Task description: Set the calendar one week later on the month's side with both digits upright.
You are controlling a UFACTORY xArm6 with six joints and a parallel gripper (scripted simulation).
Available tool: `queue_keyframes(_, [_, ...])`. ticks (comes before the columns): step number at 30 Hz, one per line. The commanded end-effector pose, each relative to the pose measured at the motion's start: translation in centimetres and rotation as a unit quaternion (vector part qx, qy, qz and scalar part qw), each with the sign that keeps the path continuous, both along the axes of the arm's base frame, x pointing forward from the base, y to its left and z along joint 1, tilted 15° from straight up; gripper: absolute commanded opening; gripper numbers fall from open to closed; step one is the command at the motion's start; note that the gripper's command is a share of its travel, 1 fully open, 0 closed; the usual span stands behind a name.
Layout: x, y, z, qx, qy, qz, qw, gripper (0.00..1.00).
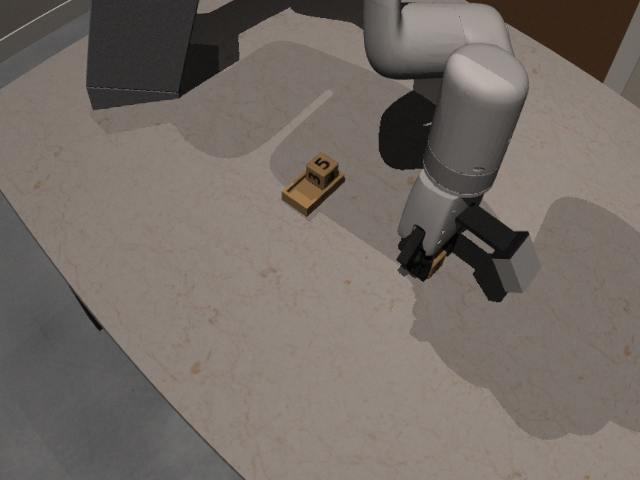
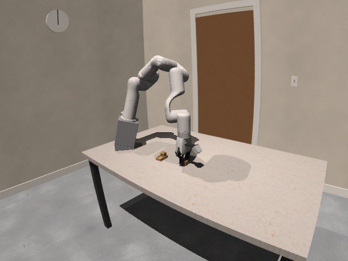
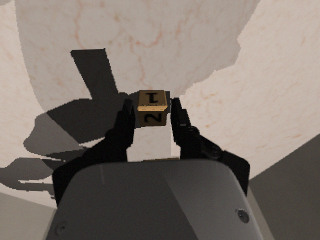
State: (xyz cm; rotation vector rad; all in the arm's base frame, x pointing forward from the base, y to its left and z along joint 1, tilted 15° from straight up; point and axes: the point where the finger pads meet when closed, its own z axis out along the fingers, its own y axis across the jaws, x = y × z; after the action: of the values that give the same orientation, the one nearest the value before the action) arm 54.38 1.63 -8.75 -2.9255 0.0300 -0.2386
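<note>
A wooden tray [image 1: 310, 193] lies flat on the table; it also shows in the exterior view [image 2: 161, 156]. One wooden cube [image 1: 322, 172] stands at the tray's far end, with 5 on top and 3 on a side face. The tray's near half is empty. The second cube [image 3: 152, 107] sits on the table to the right of the tray, with 2 on top and 1 on the face toward the wrist camera. My gripper [image 3: 152, 108] points down around this cube, and its fingers stand open with a narrow gap on each side. In the top view the gripper [image 1: 423, 260] hides most of that cube.
The arm's base block [image 1: 136, 51] stands at the far left of the table. The wrist camera housing [image 1: 511, 263] juts out to the right of the gripper. The table edge runs along the left and front.
</note>
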Motion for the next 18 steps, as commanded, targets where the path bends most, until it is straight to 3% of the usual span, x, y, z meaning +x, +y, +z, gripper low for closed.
queue_keyframes(1, [0.0,-0.2,1.2,0.000,-0.002,0.000,1.000,0.47])
queue_keyframes(18, [-1.2,-1.7,8.0,0.000,-0.002,0.000,1.000,0.47])
